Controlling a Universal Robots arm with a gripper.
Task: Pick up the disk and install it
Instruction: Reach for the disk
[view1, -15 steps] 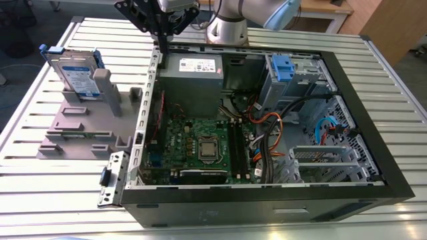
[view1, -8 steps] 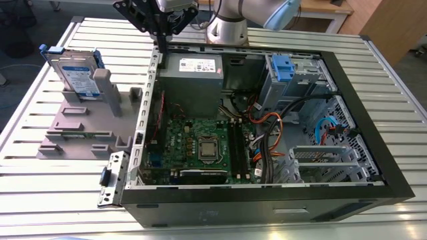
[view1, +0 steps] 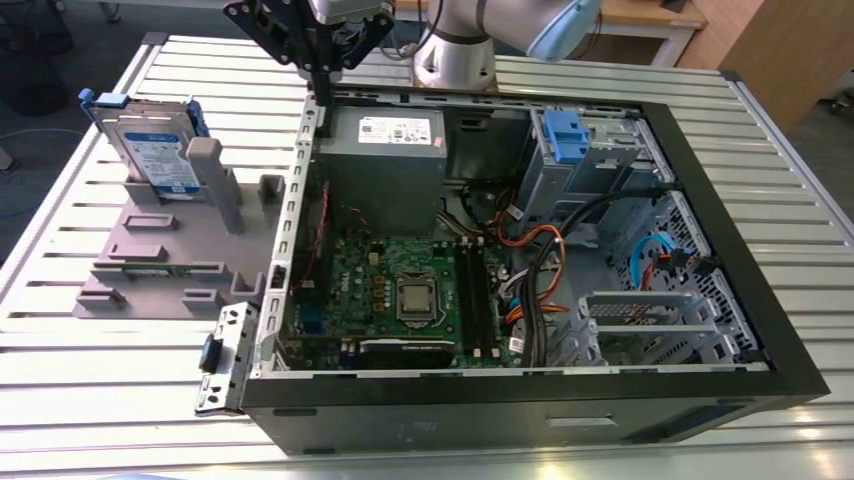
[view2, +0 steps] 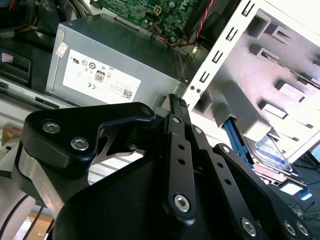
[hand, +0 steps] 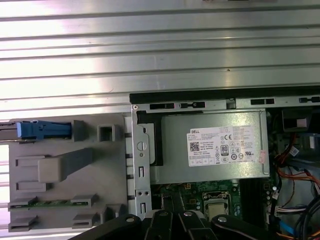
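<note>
Disk (view1: 151, 150) upright in stand (view1: 140, 245) nr case (view1: 534, 405) edge, open room above; jaws closed, empty.

Surface (view1: 120, 420): ribbed aluminium slats running side to side across the exterior view. Bare strips show along the lower edge and down both sides. In the first wrist view the surface (hand: 150, 50) has the same slats.

Two items lie directly on it:
- Open computer case (view1: 467, 408): black-rimmed, lying flat with its inside facing up. It takes the centre and right of the exterior view.
- Grey plastic fixture plate (view1: 140, 255): in the left part, just beside the case's left wall. Can't tell whether they touch.

Robot base (view1: 454, 65) stands at upper centre, behind the case. Floor (view1: 40, 130) shows in the upper-left corner, past the surface's edge.
</note>
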